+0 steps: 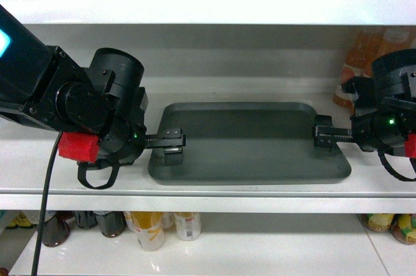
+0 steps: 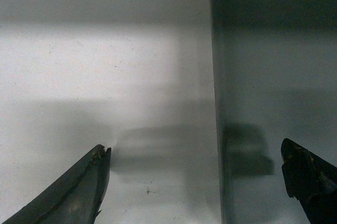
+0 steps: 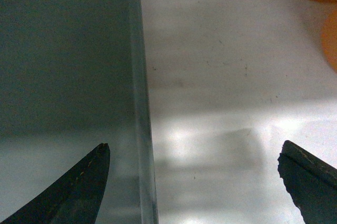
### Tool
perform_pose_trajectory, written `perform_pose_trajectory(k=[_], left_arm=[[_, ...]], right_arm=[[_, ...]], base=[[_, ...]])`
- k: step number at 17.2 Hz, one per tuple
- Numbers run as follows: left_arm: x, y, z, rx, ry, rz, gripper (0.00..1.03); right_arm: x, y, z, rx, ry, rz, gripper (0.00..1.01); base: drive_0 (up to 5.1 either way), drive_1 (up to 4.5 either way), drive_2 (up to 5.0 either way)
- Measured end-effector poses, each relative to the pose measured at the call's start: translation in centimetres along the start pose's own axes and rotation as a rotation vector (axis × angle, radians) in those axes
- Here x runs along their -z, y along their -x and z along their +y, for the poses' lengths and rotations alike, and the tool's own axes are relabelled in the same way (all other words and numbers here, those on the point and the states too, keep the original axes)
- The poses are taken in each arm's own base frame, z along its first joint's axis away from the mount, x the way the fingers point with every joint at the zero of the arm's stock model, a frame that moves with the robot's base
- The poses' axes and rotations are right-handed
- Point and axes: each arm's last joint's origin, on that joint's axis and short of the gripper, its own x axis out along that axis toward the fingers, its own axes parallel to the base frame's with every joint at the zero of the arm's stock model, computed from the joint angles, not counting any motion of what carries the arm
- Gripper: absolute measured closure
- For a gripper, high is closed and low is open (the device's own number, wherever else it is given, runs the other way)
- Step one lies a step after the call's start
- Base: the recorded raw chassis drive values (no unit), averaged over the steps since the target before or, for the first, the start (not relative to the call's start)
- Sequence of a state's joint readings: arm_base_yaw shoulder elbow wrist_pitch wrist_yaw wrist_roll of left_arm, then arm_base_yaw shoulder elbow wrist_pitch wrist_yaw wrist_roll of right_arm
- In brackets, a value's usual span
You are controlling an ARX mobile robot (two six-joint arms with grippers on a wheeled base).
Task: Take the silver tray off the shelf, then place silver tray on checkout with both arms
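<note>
I have the silver tray [image 1: 250, 143] lying flat on the shelf [image 1: 208, 188], its long axis running straight between my two hands. My left hand [image 1: 170, 141] sits at its left short edge, my right hand [image 1: 325, 136] at the opposite one, each about equally near. Both are spread open, gripping nothing. Only the wrist views show that each hand's fingers straddle the rim [image 2: 217, 129], one over the tray and one over the shelf.

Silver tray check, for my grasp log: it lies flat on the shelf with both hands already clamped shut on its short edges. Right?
Not quite. The silver tray does lie flat on the shelf, but both wrist views show each hand open, jaws straddling the rim, not clamped.
</note>
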State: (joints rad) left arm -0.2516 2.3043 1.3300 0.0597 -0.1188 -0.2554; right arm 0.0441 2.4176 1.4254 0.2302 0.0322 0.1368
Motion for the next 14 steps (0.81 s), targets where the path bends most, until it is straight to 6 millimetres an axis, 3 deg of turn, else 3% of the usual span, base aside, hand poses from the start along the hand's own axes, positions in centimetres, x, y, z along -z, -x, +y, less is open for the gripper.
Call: perform_pose_trajectory(k=[5, 6, 7, 12, 14], left_arm=[[-0.1, -0.2, -0.3, 0.038, 0.004, 0.013, 0.06], [0.2, -0.2, -0.3, 0.031, 0.001, 0.04, 0.22], [0.3, -0.2, 0.2, 0.015, 0.003, 0.077, 0.52], [1.2, 0.1, -0.1, 0.053, 0.031, 0.083, 0.97], [1.3, 0.3, -0.2, 0.062, 0.058, 0.081, 1.01]], right_arm=[[-0.7, -1.2, 0.2, -0.009, 0.028, 0.039, 0.04], [-0.8, -1.2, 0.3, -0.028, 0.033, 0.063, 0.19], [-0.7, -1.2, 0.7, -0.038, 0.062, 0.077, 0.5], [0.1, -0.9, 0.9, -0.057, 0.069, 0.074, 0.95], [0.5, -0.5, 0.8, -0.071, 0.053, 0.072, 0.97]], base=[[0.0, 0.0, 0.0], [0.0, 0.0, 0.0], [0.0, 0.0, 0.0], [0.0, 0.0, 0.0], [0.0, 0.0, 0.0]])
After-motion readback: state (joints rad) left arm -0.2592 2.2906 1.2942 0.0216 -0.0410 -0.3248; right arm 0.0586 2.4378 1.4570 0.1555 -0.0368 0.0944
